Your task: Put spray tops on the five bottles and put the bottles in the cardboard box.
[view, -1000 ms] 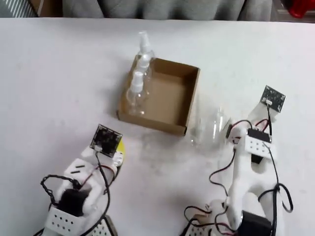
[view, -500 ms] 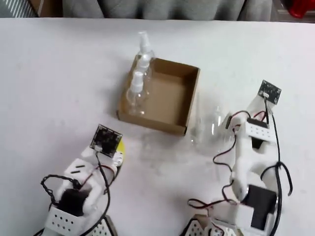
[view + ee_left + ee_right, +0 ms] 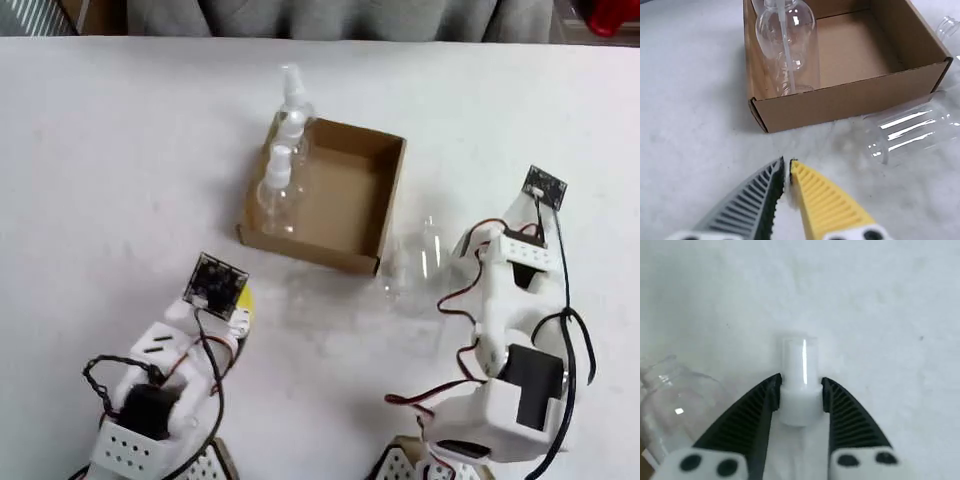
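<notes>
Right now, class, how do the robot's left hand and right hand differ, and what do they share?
The left hand is grey and yellow; the right hand is all black. The left hand is shut on nothing; the right hand is shut on a white spray top. The left hand points at the box; the right hand is beside an uncapped bottle. Both have ridged inner faces.
</notes>
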Controlling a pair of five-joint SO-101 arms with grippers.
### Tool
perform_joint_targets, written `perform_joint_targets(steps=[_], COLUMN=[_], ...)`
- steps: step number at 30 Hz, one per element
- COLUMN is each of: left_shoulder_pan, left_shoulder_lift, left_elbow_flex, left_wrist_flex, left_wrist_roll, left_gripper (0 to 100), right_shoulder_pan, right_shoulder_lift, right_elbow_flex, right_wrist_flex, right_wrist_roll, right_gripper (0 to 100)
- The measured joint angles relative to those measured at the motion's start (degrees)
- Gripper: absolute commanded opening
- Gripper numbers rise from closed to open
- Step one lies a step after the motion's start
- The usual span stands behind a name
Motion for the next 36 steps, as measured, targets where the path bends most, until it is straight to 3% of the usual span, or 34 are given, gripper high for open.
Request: perform_joint_targets(steps=[7, 11, 15, 20, 24, 29, 36], left_shoulder_pan=[0.0, -0.2, -5.5, -17.4, -25.4, -33.7, -36.3], left_shoulder_lift=[0.0, 0.0, 0.0, 0.0, 0.0, 0.0, 0.0], left_elbow_flex=[0.0, 0.0, 0.0, 0.0, 0.0, 0.0, 0.0], left_wrist_flex=[0.0, 0.0, 0.1, 3.3, 5.7, 6.0, 6.0], left_wrist_roll=[0.0, 0.0, 0.0, 0.0, 0.0, 0.0, 0.0], left_gripper=[2, 2, 2, 2, 2, 2, 2], right_shoulder_pan=[0.6, 0.5, 0.5, -2.3, -11.1, -28.8, -53.5], right_shoulder_lift=[-1.5, -8.6, -19.0, -33.1, -43.9, -53.0, -52.0], right_elbow_flex=[0.1, 0.1, 0.1, 0.1, 0.1, 0.1, 0.1], right_wrist_flex=[-0.4, 5.1, 12.1, 20.0, 25.0, 27.3, 25.3], right_wrist_roll=[0.0, 0.0, 0.1, 3.1, 3.7, 3.8, 3.8], right_gripper=[1.6, 1.6, 1.6, 1.6, 1.7, 1.8, 1.8])
